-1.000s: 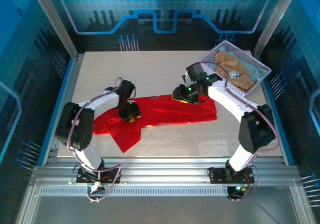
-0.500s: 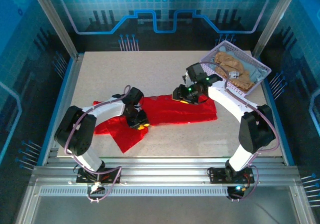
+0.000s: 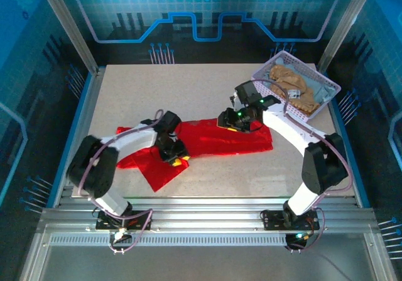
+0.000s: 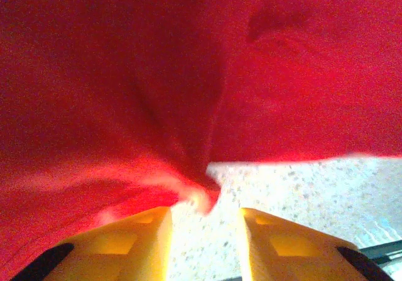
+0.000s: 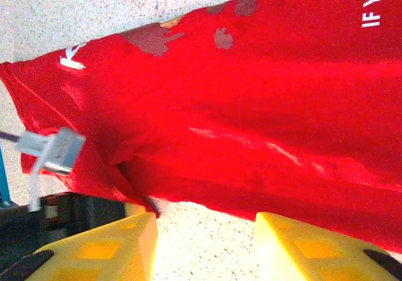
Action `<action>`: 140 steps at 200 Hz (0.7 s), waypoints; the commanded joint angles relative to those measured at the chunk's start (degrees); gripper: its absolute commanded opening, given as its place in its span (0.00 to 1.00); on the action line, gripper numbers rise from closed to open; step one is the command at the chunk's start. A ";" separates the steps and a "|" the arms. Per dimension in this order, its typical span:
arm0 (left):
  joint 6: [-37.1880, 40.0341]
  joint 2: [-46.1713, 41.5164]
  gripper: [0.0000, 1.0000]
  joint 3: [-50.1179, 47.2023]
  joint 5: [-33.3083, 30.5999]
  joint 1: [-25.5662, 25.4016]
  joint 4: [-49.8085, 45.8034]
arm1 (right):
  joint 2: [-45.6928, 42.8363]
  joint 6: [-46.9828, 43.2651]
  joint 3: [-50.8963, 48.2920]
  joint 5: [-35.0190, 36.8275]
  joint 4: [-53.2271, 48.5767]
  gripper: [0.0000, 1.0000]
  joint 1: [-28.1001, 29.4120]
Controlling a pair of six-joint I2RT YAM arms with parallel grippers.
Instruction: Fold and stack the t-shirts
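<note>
The red t-shirt (image 3: pixel 213 139) lies crumpled in a long band across the middle of the table. My left gripper (image 3: pixel 179 159) sits low at its near left part. In the left wrist view its yellow fingers (image 4: pixel 135 240) stand apart over bare table, and a pinched tip of the red t-shirt (image 4: pixel 188 73) lies just ahead of the left gripper (image 4: pixel 204 215). My right gripper (image 3: pixel 231 122) hovers at the shirt's far edge. It is open too, and bare table shows between its jaws, with the red t-shirt (image 5: pixel 251 105) just beyond the right gripper (image 5: pixel 206 221).
A lavender lattice basket (image 3: pixel 267 65) at the back right corner holds a tan t-shirt (image 3: pixel 290 83) and a pale blue-grey one (image 3: pixel 320 92). Bare table stretches behind the red shirt and along the near edge. A grey cable plug (image 5: pixel 50 150) hangs at the left of the right wrist view.
My left gripper slid right and toward the near edge, pulling the corner of the red shirt's near flap out to the right, then its jaws parted off the cloth. The right arm stayed still.
</note>
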 commanded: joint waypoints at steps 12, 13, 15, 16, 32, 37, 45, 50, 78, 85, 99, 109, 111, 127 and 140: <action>1.79 -14.77 0.36 -6.10 -8.03 14.86 -13.63 | -2.88 -2.53 -2.20 -1.90 2.06 0.46 0.93; 2.01 -15.04 0.36 -6.30 -7.99 15.63 -13.70 | -2.88 -2.55 -2.26 -2.05 2.15 0.46 0.96; 2.40 -15.68 0.36 -6.69 -7.95 16.87 -13.75 | -2.88 -2.64 -2.35 -2.23 2.30 0.46 0.98; 2.71 -15.93 0.36 -6.90 -7.90 17.47 -13.75 | -2.88 -2.65 -2.38 -2.30 2.40 0.46 0.98; 7.73 -18.20 0.36 -8.84 -6.51 26.92 -13.48 | -2.54 -3.21 -3.00 -4.21 3.79 0.47 1.37; 9.77 -18.06 0.37 -8.72 -6.85 28.91 -13.49 | -2.40 -3.40 -3.11 -5.25 4.46 0.47 1.46; 13.43 -17.18 0.38 -8.33 -7.84 31.23 -13.21 | -2.18 -3.82 -3.28 -7.43 5.74 0.48 1.64; 15.61 -16.46 0.38 -8.07 -8.40 32.43 -12.75 | -2.17 -4.10 -3.37 -8.92 6.71 0.49 1.82; 20.77 -13.87 0.40 -7.56 -10.89 35.58 -9.92 | -2.42 -5.73 -3.24 -16.81 12.15 0.54 4.09; 20.33 -13.51 0.40 -7.60 -10.80 35.82 -9.52 | -2.48 -5.76 -3.28 -17.98 13.10 0.55 4.80; 19.53 -12.38 0.40 -7.87 -11.24 35.83 -9.03 | -2.28 -4.91 -3.80 -20.93 15.63 0.56 5.68; 18.89 -11.05 0.40 -8.14 -11.85 35.83 -8.90 | -2.02 -4.24 -4.07 -21.34 16.44 0.56 6.24; 18.83 -10.86 0.40 -8.20 -11.84 35.83 -8.79 | -1.94 -4.11 -4.08 -21.29 16.46 0.56 6.30; 18.11 -9.98 0.39 -9.41 -10.75 35.83 -5.99 | -1.32 -3.21 -4.08 -20.97 16.71 0.57 6.71; 17.74 -9.46 0.37 -10.07 -9.82 35.74 -4.05 | -1.04 -2.69 -4.08 -20.59 16.99 0.57 6.78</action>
